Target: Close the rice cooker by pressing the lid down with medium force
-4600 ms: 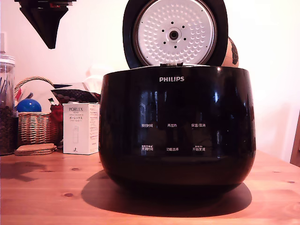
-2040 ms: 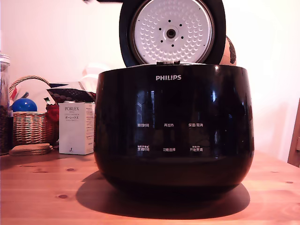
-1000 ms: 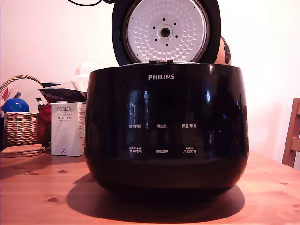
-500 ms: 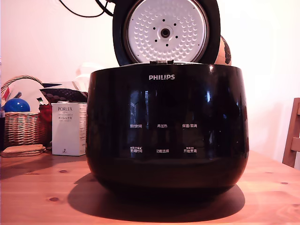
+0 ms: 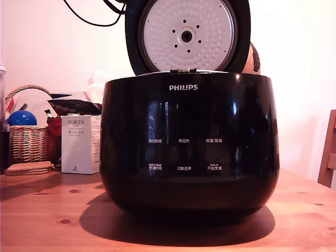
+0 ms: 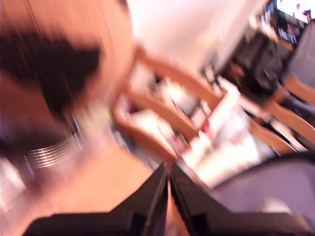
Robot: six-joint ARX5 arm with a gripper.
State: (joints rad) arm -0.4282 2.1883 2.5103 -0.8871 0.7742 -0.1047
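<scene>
Motion blur obscured most of the wrist view: only the black gripper [image 6: 169, 184] was legible, its two fingers pressed together at the tips with nothing between them, above smeared wooden chair frames and a purple surface. In the exterior view the gripper itself was out of sight; only a thin black cable [image 5: 89, 18] looped across the upper left of the frame.

The large glossy black rounded rice cooker [image 5: 189, 144] with white "PHILIPS" lettering filled the centre of the exterior view, resting on the pine wooden table [image 5: 47, 215]. Its round black lid [image 5: 187, 35] with dimpled silver-white inner plate stood upright and open at top centre, the upper rim cut off by the frame edge. A rounded brown object behind the lid's right edge was mostly hidden.

At the exterior view's left stood a white "PORLEX" carton [image 5: 80, 144], a wicker basket [image 5: 29, 143] holding a blue ball [image 5: 22, 117], and stacked cork coasters [image 5: 29, 168]. A wooden chair [image 5: 328, 152] was cut off at the right edge.
</scene>
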